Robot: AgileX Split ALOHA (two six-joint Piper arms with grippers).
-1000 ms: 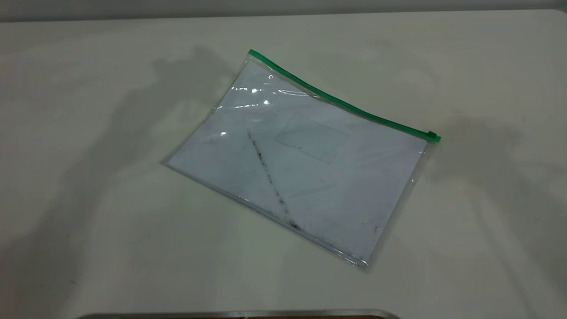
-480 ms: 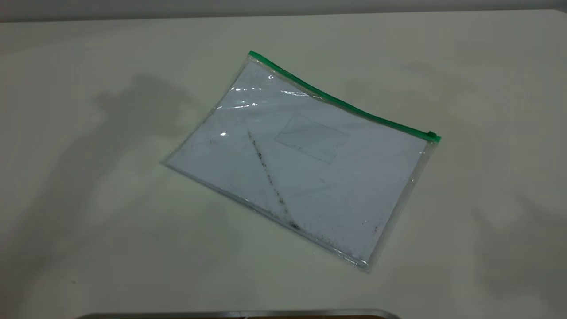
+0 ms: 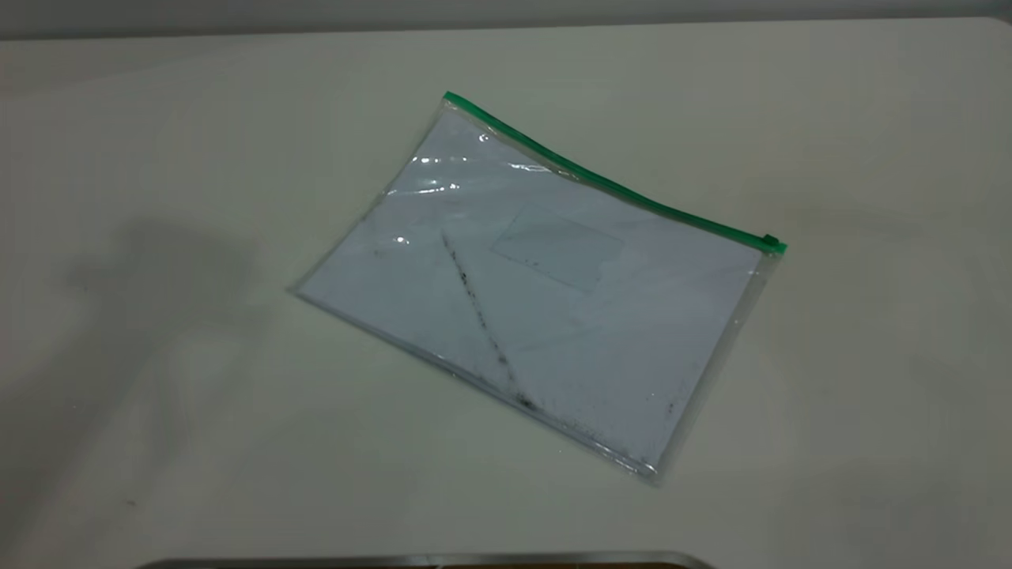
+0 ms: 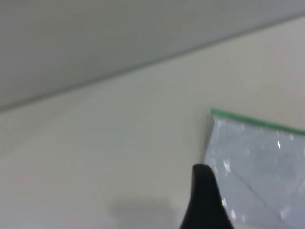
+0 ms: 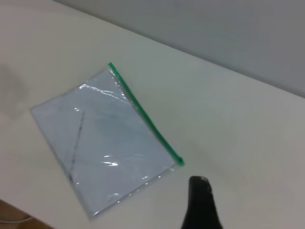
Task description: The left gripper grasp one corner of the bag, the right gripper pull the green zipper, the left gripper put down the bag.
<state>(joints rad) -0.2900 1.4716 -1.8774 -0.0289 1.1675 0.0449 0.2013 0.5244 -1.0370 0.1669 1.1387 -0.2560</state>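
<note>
Bag: lies flat near the middle of the pale table, green zipper along its far edge, touched by nothing. Grey wall behind the table. Left gripper and right gripper: one dark fingertip each shows above the table; grip state cannot be told.

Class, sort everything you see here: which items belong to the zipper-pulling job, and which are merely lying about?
Belongs to the job:
- bag
- green zipper, slider at its right end
- corner of the bag
- left hand
- right hand

Just there:
- table; nothing else lies on it in view
</note>
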